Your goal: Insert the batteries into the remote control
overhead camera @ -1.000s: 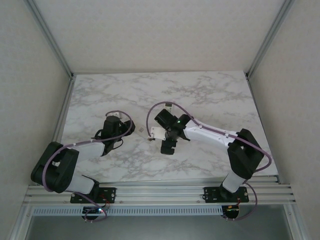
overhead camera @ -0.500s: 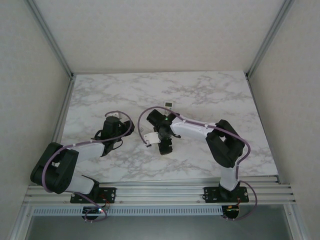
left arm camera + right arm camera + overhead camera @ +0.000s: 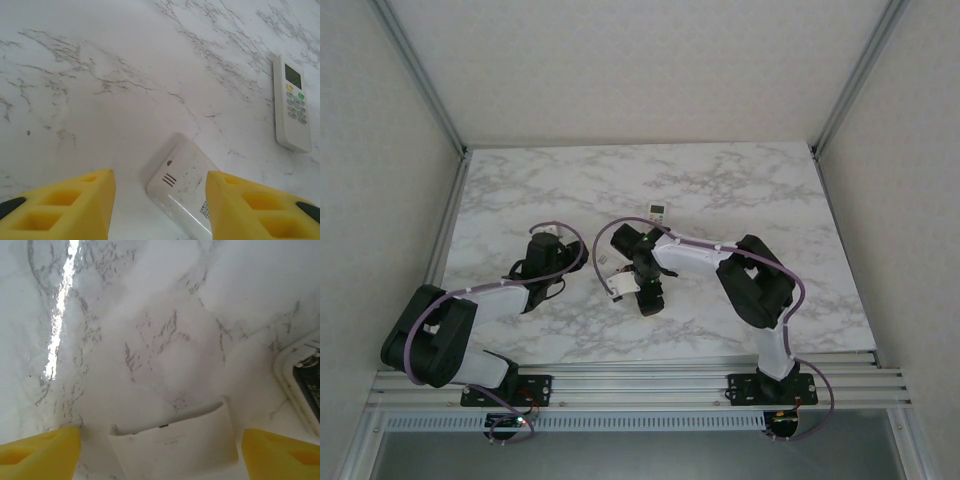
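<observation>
A white remote control (image 3: 187,187) lies back up on the marble table. My left gripper (image 3: 159,175) stands open over its near end, the right finger (image 3: 240,205) over its edge and the left finger apart from it. In the right wrist view that remote (image 3: 299,371) shows an open dark compartment; what is inside I cannot tell. A white battery cover (image 3: 175,445) lies flat between the wide-open jaws of my right gripper (image 3: 160,432), untouched. From above, the right gripper (image 3: 636,284) hangs over the cover (image 3: 619,284), with the left gripper (image 3: 558,264) to its left. The batteries are out of view.
A second white remote (image 3: 291,102) lies face up with its display and coloured buttons showing, farther back on the table (image 3: 750,180), also visible from above as a second remote (image 3: 658,210). Metal frame rails line the table's left, right and near edges.
My right arm has lowered its gripper over the cover, with the jaws narrowing somewhat. The left arm has not moved.
</observation>
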Robot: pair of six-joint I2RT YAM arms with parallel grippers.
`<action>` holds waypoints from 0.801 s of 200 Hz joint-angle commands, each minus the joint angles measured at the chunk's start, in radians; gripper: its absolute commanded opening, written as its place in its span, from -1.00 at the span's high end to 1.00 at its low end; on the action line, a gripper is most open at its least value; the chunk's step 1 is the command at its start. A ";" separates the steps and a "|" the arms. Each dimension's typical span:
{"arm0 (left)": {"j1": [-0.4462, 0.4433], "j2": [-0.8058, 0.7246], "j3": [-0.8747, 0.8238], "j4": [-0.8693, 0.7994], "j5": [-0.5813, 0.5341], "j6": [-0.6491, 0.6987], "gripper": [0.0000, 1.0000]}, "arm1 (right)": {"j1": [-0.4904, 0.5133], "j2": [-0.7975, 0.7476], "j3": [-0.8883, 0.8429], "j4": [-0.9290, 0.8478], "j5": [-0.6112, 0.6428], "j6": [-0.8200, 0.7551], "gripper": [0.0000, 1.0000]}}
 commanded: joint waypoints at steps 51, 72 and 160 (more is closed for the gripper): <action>0.006 -0.035 -0.012 0.003 -0.037 -0.007 0.01 | 0.018 0.032 0.011 -0.025 0.004 -0.015 -0.08; 0.005 -0.039 -0.017 0.007 -0.035 -0.006 0.00 | 0.019 -0.027 -0.010 -0.011 -0.047 0.076 0.06; 0.006 -0.049 -0.022 0.009 -0.054 -0.006 0.00 | 0.018 -0.200 -0.061 0.226 0.053 0.800 0.01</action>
